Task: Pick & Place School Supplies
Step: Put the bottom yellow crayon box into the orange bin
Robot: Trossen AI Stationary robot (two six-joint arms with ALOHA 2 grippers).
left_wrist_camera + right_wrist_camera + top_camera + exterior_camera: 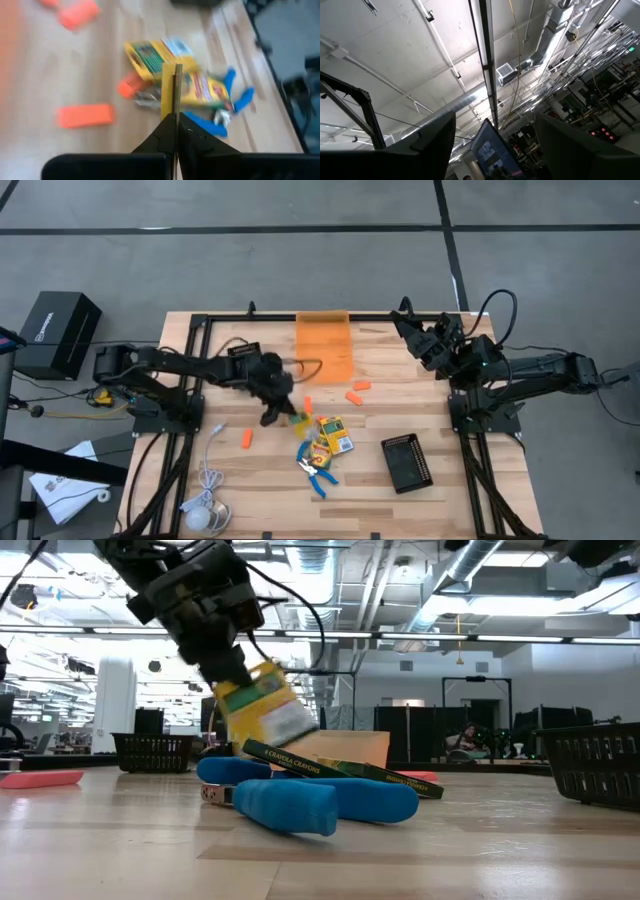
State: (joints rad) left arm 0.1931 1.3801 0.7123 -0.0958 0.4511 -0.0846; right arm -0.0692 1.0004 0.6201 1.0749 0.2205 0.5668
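Observation:
My left gripper (278,412) is shut on a yellow-and-green crayon box (265,710), which is lifted above the pile at the table's middle. Two more crayon boxes (331,435) lie flat there, one leaning on the blue-handled scissor-like tool (318,478). In the low view the tool (300,802) lies in front. Short orange pieces lie scattered on the wood (246,438) (359,388). My right gripper (415,330) is raised at the far right, pointing up at the ceiling, open with nothing between its fingers (435,145). My left gripper pinches the crayon box between its two fingers, which press on its two flat faces near one end (172,107); the box shows edge-on between them. The fingers slant down from the table's left. The box hangs tilted below the fingers (222,665), clear of the table.
An orange translucent bin (323,345) stands at the far middle. A black tray (407,463) lies near the right front. A white cable with a round puck (205,510) lies at the front left. A black frame (190,330) borders the table.

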